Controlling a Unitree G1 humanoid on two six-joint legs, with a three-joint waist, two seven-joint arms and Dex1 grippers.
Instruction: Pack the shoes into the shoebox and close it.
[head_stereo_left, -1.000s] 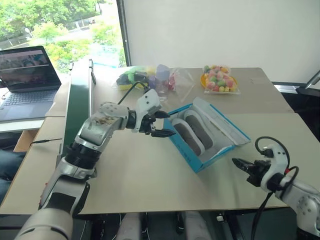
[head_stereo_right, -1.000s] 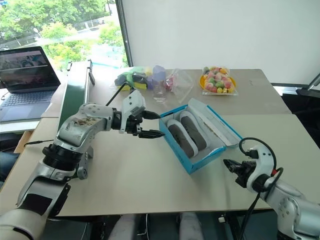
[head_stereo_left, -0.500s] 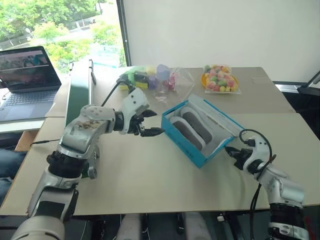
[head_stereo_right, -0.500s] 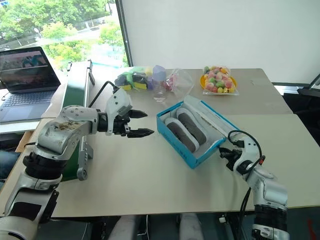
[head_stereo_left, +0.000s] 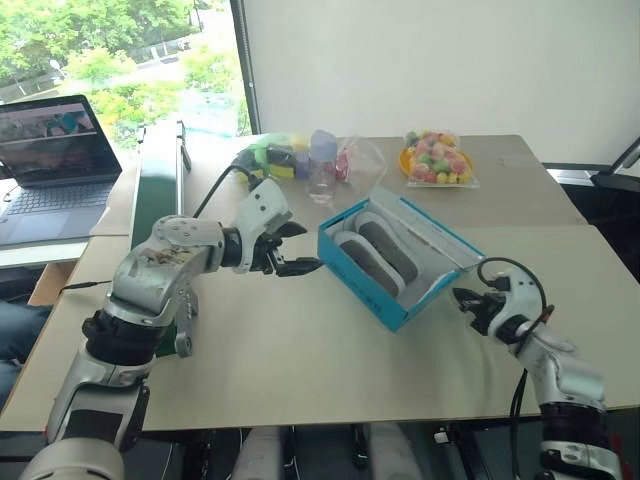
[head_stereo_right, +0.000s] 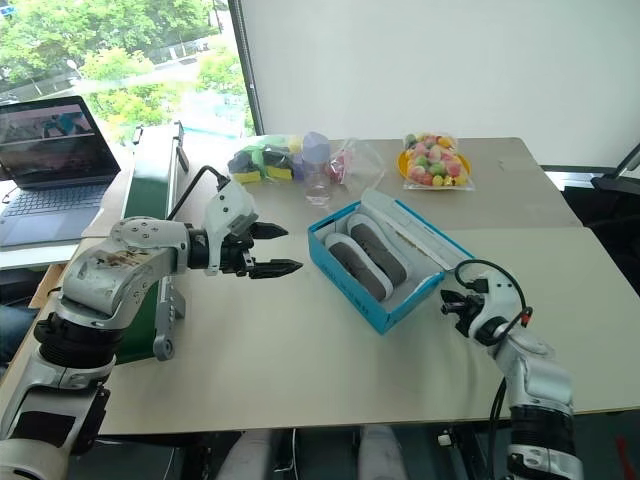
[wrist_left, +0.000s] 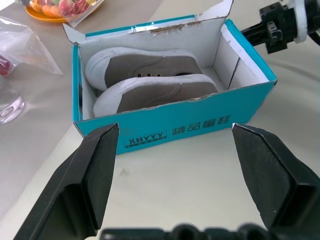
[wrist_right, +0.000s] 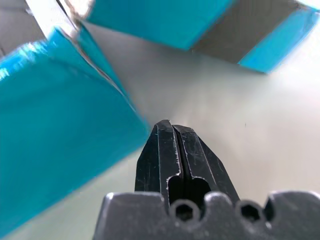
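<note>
The blue shoebox (head_stereo_left: 372, 286) stands open in the middle of the table, set at an angle. Both pale shoes (wrist_left: 150, 75) lie side by side inside it, dark uppers showing. Its lid (head_stereo_left: 428, 236) leans up and back along the far right side. My left gripper (head_stereo_left: 308, 247) is open, level, just left of the box's long side and apart from it. In the left wrist view its fingers (wrist_left: 95, 165) frame the lettered blue wall (wrist_left: 175, 132). My right gripper (head_stereo_left: 462, 297) is shut, its tip close to the box's near right corner (wrist_right: 60, 100).
A long dark green conveyor belt runs along the table's left edge, with a laptop (head_stereo_left: 55, 140) beyond it. Clear bags of colourful items (head_stereo_left: 437, 160) and toys (head_stereo_left: 295, 155) sit at the back. Bare tabletop lies in front of the box.
My right gripper has come forward from the table's near right edge to the box's corner. My left gripper has drawn back left off the box. The box sits slightly further left.
</note>
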